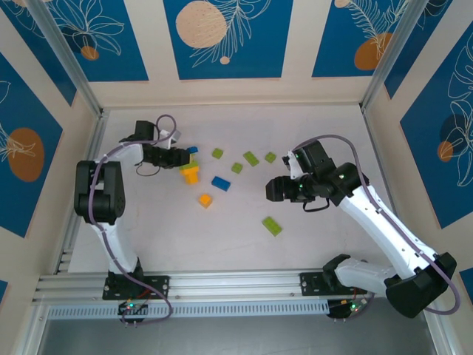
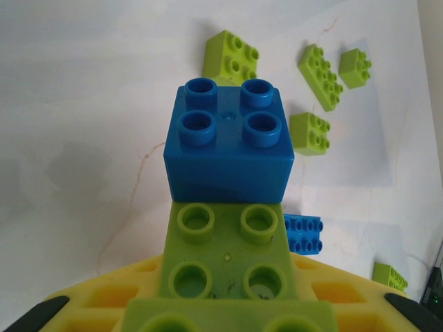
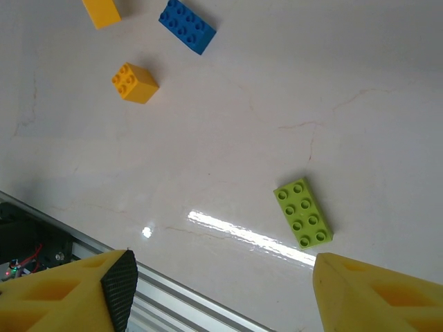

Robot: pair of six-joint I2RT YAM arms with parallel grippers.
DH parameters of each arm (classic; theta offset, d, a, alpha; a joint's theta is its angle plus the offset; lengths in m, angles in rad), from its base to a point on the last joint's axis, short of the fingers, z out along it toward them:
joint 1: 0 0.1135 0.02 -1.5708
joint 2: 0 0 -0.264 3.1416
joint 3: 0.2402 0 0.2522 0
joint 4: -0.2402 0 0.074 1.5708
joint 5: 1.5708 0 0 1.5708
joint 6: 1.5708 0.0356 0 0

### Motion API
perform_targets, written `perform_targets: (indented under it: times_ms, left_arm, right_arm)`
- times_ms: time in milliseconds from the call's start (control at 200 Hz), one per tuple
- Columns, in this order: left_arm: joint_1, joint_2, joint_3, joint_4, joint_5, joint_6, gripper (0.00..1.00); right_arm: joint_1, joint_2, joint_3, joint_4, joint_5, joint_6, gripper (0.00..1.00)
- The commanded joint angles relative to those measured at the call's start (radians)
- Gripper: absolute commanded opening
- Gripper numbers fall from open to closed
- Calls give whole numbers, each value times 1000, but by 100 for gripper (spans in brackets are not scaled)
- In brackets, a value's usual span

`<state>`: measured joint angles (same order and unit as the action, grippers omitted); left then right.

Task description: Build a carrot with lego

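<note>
While the left pincer (image 2: 225,311) clamps a blue-capped lime lego stack (image 2: 228,159), the right pincer (image 3: 221,277) gapes empty.

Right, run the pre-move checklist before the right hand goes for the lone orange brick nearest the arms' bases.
1. Right hand open and empty: ok.
2. Orange brick clear of its neighbours: ok, nothing touches it.
3. Right hand lined up over it: not ok, the brick lies far up and left in the right wrist view.
4. Left hand gripping the green bricks: ok, clamped from both sides.
5. Blue brick fully pressed onto the green bricks: cannot tell from this angle.
</note>
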<state>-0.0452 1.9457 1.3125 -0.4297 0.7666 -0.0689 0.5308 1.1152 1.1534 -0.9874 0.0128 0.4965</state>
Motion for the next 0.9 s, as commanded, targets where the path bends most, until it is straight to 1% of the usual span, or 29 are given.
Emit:
perform_targets:
  times_ms: [0, 395, 895]
  left_arm:
    - [7, 33, 47, -63, 26, 38, 38]
    - [16, 102, 118, -121, -19, 60, 41]
    - [28, 169, 180, -147, -18, 68, 44]
  right_arm:
    - [-9, -10, -8, 1, -34, 2, 69]
    - [-12, 4, -33, 18, -41, 13, 69]
    - [-15, 10, -67, 39, -50, 20, 69]
